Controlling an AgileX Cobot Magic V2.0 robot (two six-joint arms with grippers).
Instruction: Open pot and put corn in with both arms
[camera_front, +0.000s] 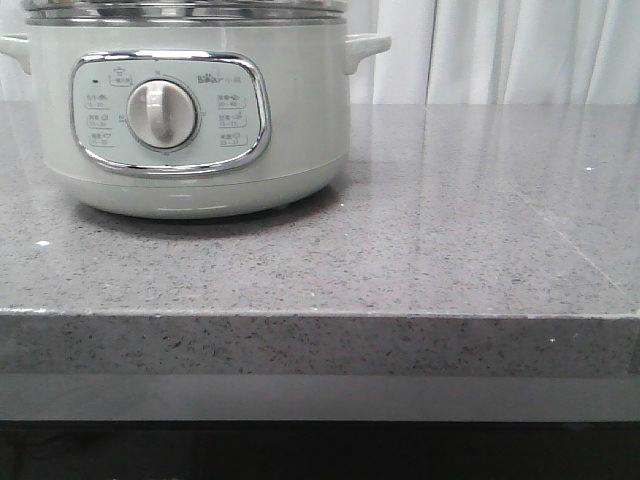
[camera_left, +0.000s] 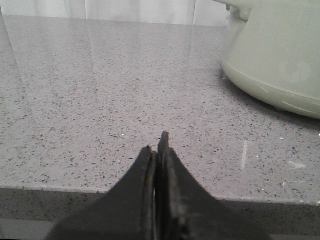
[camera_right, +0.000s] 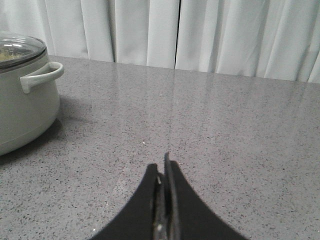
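The pale grey-green pot (camera_front: 190, 110) stands at the back left of the grey counter, its chrome-framed panel and white dial (camera_front: 162, 113) facing me, the steel-rimmed lid on it. It also shows in the left wrist view (camera_left: 280, 55) and in the right wrist view (camera_right: 22, 100), where its glass lid (camera_right: 17, 47) sits closed. The corn is in the pot. My left gripper (camera_left: 159, 142) is shut and empty above the counter's front edge. My right gripper (camera_right: 164, 162) is shut and empty over bare counter, to the right of the pot. Neither gripper shows in the front view.
The speckled grey counter (camera_front: 450, 220) runs to a front edge (camera_front: 320, 315) near me. White curtains (camera_right: 200, 35) hang behind the counter's far edge. The pot's side handle (camera_right: 42, 75) sticks out toward the right arm's side.
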